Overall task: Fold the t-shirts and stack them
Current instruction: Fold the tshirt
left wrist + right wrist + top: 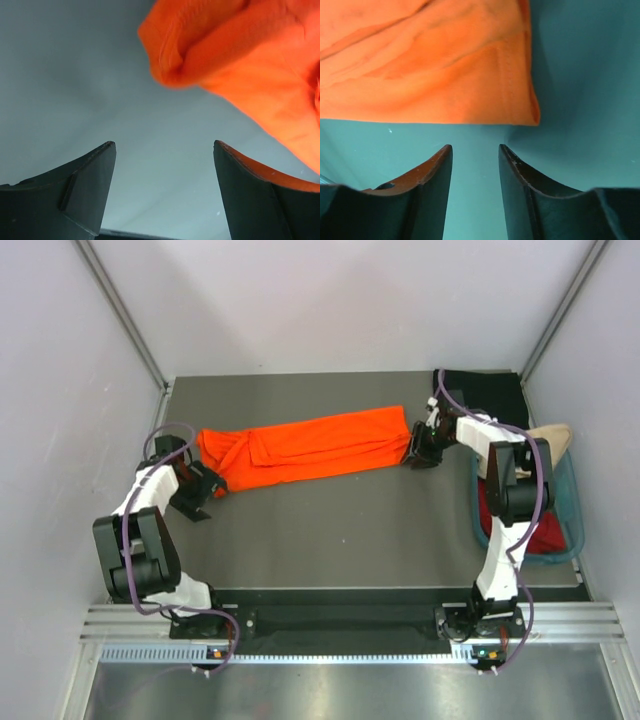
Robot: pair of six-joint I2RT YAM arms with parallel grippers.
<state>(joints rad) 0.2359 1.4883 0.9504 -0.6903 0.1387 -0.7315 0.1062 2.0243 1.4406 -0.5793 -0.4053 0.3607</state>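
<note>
1. Orange t-shirt (305,448) lies on the table (350,530), folded into a long strip.
2. Left gripper (164,146) and right gripper (475,148) — fingers apart, holding nothing — flank its 2 ends.
3. Likely next: grasp an end, fold crosswise.

Orange t-shirt (300,450) of soft matt cloth, finely knitted, creased, with a stitched hem, desk (330,530) a smooth grey surface with dull sheen, jaws matt black and smooth, teal tub (574,510) of smooth plastic
</note>
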